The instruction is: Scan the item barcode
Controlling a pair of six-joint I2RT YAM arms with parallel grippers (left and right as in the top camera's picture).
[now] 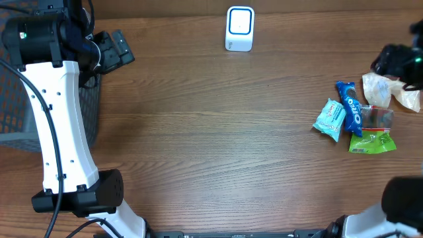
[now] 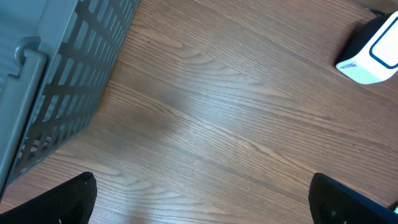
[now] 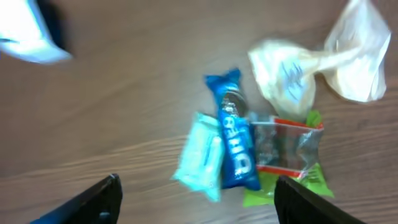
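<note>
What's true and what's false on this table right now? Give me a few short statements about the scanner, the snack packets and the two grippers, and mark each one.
1. The blue packet lies between the light teal packet and the clear packet. True.
2. The right gripper grips the blue packet. False: it is open above the packets, holding nothing.
3. The scanner touches the blue packet. False: it stands well apart from all the packets.
4. The left gripper is open. True.

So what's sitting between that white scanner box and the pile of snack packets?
Nothing: the overhead view shows only bare wooden table between the white scanner and the snack packets.
</note>
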